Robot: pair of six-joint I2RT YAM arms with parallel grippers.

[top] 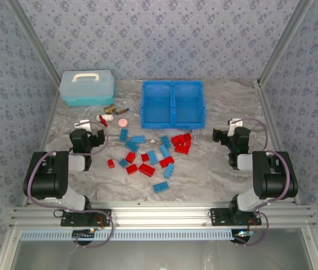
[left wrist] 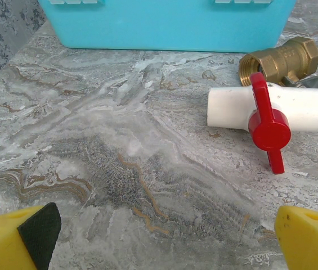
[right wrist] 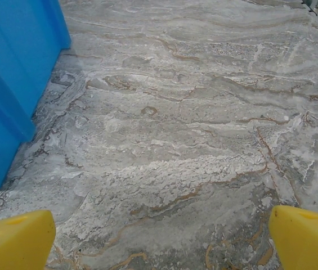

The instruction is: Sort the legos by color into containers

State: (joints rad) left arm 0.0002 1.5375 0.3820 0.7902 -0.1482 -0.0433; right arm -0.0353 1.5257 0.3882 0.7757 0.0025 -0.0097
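Lying loose mid-table (top: 215, 169): red and blue legos (top: 152, 158), at 6 o'clock from the bright blue containers (top: 173, 119); at 9 o'clock of the bricks, left gripper (top: 89, 135), jaws spread wide, facing a white valve (left wrist: 268, 109) and brass fitting (left wrist: 280, 59); at 3 o'clock, right gripper (top: 229, 135), jaws likewise apart, holding nothing

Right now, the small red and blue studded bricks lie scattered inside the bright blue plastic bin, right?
No: the top external view shows the small red and blue studded bricks scattered on the marbled table, outside the bright blue plastic bin.
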